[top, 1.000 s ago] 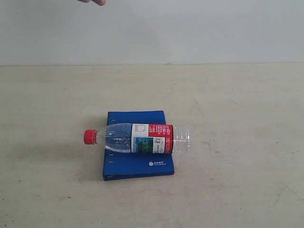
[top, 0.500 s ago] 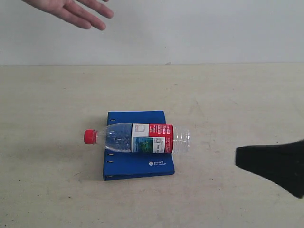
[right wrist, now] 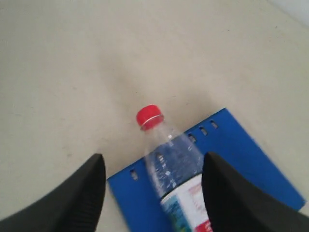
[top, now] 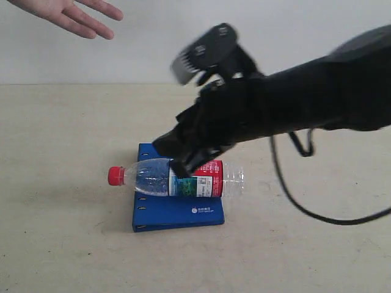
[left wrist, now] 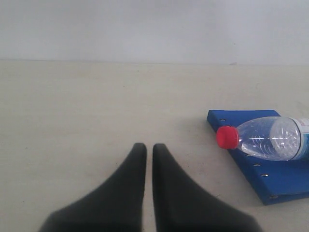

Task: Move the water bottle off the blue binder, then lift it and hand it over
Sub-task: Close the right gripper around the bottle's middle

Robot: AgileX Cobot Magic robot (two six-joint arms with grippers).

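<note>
My right gripper hangs over the water bottle with its jaws half open, one finger on each side (touching or not, I cannot tell). The bottle lies on its side across the blue binder, its red cap jutting past the left edge. My left gripper, narrowed to a slit, is over bare tabletop.

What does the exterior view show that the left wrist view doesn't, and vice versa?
Only exterior: a person's open hand at the upper left, the right arm over the water bottle, and the white logo on the blue binder. Only left wrist: the left end effector, shut, above the table. Both: the bottle lying on the binder, red cap overhanging its holed edge.
</note>
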